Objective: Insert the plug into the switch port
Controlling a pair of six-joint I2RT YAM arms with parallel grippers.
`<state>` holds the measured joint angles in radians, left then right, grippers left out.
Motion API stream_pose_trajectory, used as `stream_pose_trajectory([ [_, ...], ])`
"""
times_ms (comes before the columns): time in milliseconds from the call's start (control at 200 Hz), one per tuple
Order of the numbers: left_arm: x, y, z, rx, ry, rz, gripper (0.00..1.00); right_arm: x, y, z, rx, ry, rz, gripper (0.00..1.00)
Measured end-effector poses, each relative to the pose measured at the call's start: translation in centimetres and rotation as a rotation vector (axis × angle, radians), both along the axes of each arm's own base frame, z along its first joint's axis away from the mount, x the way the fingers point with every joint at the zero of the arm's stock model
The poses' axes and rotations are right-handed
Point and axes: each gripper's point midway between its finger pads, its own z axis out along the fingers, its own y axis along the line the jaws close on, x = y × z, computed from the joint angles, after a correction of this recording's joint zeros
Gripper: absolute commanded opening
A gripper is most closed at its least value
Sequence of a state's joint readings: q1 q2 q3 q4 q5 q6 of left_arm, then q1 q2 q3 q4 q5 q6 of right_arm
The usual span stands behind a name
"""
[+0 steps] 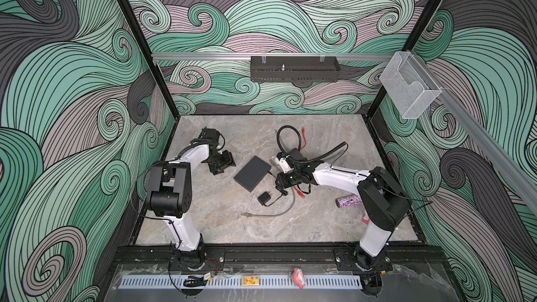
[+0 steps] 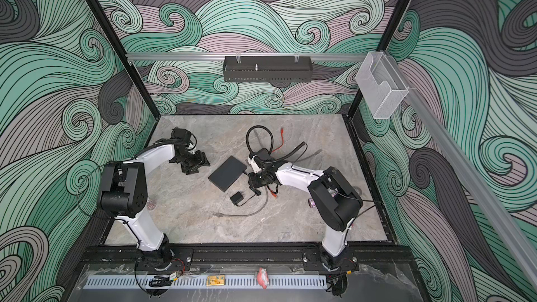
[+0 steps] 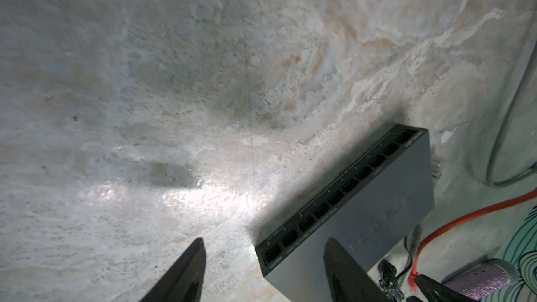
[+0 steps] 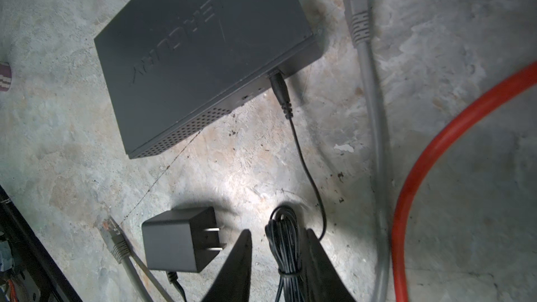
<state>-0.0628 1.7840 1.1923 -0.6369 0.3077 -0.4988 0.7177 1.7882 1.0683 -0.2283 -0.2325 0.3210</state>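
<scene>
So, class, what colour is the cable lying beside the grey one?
Red: the cable shows best in the right wrist view.

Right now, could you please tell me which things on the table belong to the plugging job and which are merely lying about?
Job:
- switch
- black barrel plug, apparently already seated in the switch's socket
- its thin cord and adapter cube

Lying about, as far as I can tell:
- grey network cable
- red cable
- glittery tube

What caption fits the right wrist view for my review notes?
Plug seated in a side port of the switch; cord bundle lies between the parted fingers of the right gripper, adapter beside.
</scene>
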Motion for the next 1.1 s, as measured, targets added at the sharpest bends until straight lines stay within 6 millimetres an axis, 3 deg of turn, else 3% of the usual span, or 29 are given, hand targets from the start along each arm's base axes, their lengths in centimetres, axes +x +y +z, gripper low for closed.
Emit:
stream_pose_trajectory([
  [515,-1.5,-0.9,-1.9,-0.082,0.039,0.027,0.64,2.1,4.7,-0.3,0.137,0.036,-0.034,0.32],
  [876,-2.3,-1.9,-2.7,-0.152,0.041,0.042,0.63,3.6,5.9,-1.5,0.151,0.048,-0.041,0.31],
  [1101,-2.3,-2.8,-2.6,-0.188,0.035,0.03,0.62,4.7,6.1,-1.3,0.17,0.048,-0.051,0.31],
])
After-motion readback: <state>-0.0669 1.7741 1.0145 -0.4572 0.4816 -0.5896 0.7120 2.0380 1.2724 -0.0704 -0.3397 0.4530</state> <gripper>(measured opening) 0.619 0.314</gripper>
